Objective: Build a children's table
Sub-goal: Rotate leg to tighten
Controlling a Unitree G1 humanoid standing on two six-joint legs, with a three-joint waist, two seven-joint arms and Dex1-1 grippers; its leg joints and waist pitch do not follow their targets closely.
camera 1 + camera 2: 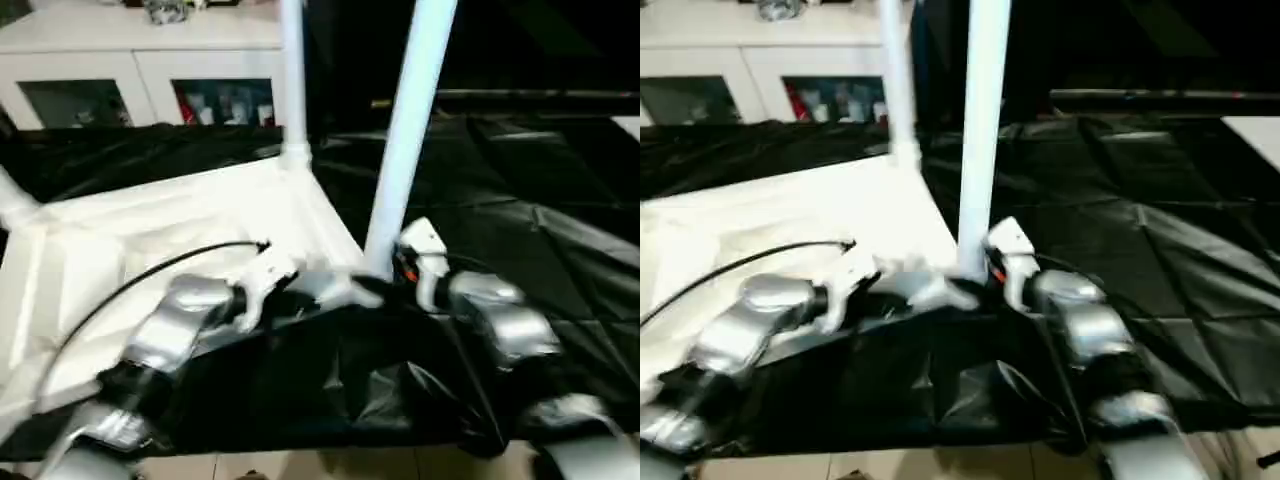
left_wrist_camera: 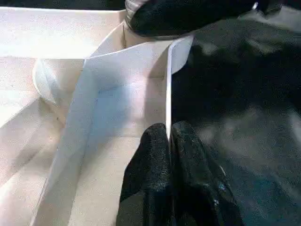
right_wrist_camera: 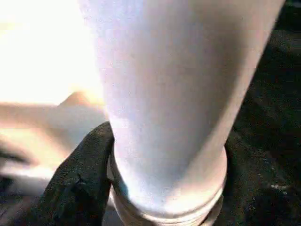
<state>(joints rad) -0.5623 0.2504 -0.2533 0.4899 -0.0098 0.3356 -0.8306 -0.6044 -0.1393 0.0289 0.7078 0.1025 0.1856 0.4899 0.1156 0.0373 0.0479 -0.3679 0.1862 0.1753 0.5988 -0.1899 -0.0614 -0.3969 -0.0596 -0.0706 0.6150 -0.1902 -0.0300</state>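
Silver forearms point(image 1: 170, 335) are seen nearest. On black sheeting point(image 1: 540, 220) the children's table point(image 1: 150, 240) lies upside down. Its rim is pinched by the left gripper point(image 2: 168, 141); a near-corner leg point(image 1: 405, 130) is clasped at its base by the right gripper point(image 3: 164, 188).

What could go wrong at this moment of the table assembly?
The right gripper is closed round the near leg at its very base, so the long tube above could lean or bind in its socket. The left gripper pinches only the thin rim of the upturned tabletop; a twist of the leg might pull that rim free.
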